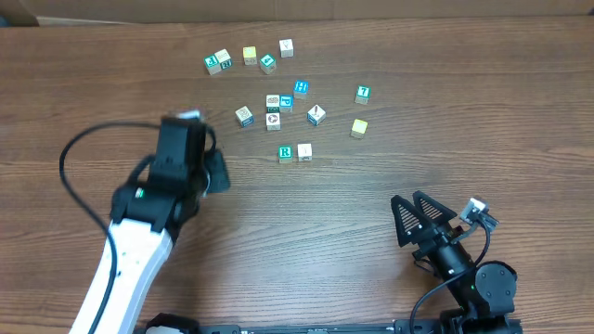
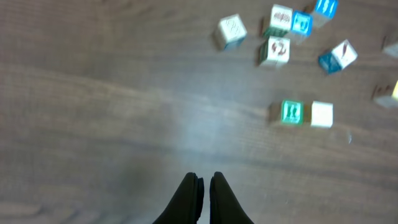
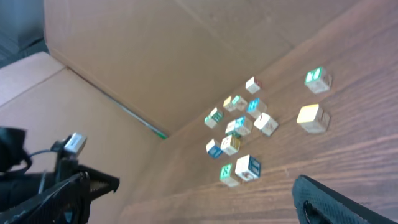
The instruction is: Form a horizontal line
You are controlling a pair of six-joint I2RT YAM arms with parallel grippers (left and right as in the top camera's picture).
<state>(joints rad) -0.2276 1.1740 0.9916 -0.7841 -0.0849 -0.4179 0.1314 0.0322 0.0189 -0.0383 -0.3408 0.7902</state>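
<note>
only up close, closed left claw (image 2: pixel 204 178)

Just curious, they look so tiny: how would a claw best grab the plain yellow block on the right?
From straight above, pinching two opposite side faces of the yellow cube. It sits flat, slightly turned, with nothing close beside it.
</note>
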